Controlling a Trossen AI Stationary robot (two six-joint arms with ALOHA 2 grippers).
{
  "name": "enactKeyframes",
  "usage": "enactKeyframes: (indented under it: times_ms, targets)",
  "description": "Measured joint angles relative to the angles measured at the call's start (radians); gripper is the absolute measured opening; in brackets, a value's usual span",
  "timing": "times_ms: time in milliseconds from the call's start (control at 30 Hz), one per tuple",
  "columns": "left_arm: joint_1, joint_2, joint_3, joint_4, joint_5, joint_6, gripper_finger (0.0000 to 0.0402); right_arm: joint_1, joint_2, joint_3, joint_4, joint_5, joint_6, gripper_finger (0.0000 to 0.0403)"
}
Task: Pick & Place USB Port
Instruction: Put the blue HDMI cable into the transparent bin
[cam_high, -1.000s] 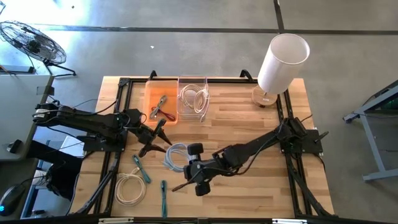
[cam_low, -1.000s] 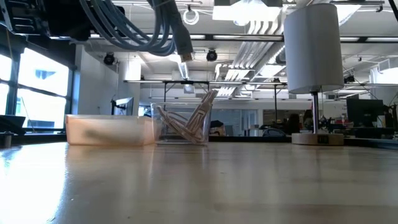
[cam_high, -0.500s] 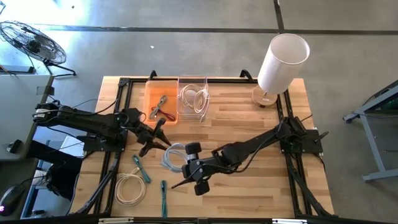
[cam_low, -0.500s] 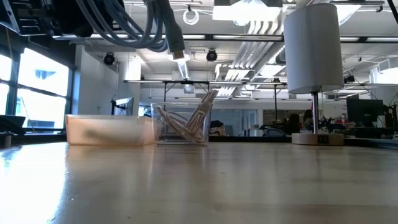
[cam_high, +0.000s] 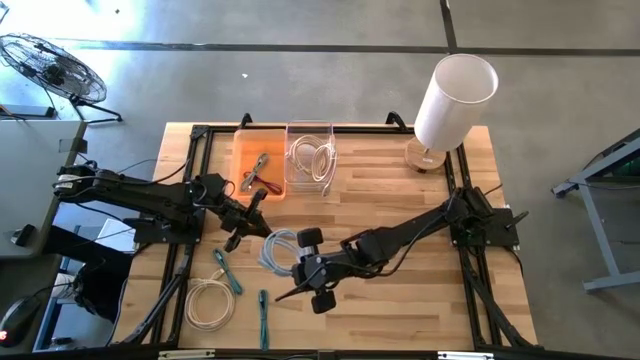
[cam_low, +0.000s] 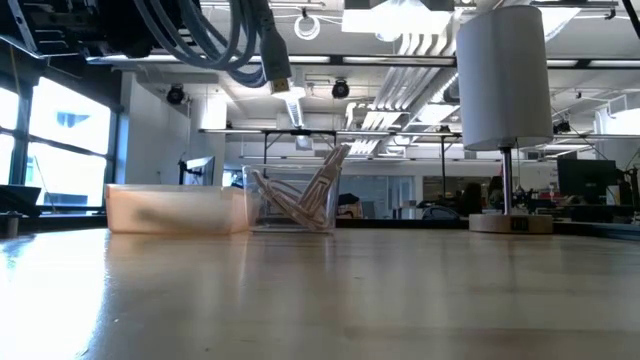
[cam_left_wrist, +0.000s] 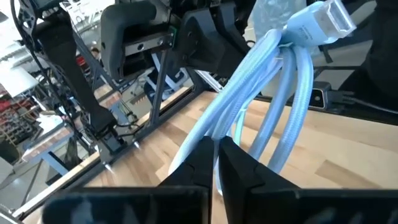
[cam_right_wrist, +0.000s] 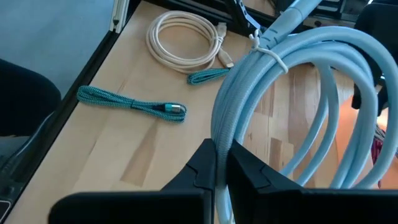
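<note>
2 hands clenched on light-blue cable coil (cam_high: 281, 250): left hand (cam_high: 255, 232) at its 10 o'clock, right hand (cam_high: 297, 268) at 5; clear bin (cam_high: 310, 158) lies toward 12.

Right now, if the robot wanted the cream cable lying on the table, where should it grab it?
Probably from straight above, pinching across the bundled strands of the cream cable on the side away from its plugs: it lies flat in a loop, strands together. For now the left gripper and right gripper are both shut on the blue cable.
</note>
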Motion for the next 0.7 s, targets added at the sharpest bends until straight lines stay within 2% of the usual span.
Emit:
enactKeyframes:
  times_ms: [267,600,700]
  targets:
    - [0.000,0.000,0.000,-0.033,-0.021,-0.002,0.0002,0.000,0.000,0.000,-0.006,0.000,0.011,0.0010]
    - [-0.002,-0.003,0.000,-0.046,-0.112,-0.003,0.0001,0.019,0.000,0.000,-0.068,0.070,0.047,0.0009]
    - [-0.002,-0.003,0.001,-0.064,-0.174,-0.003,0.0001,0.026,0.000,0.000,-0.079,0.085,0.057,0.0009]
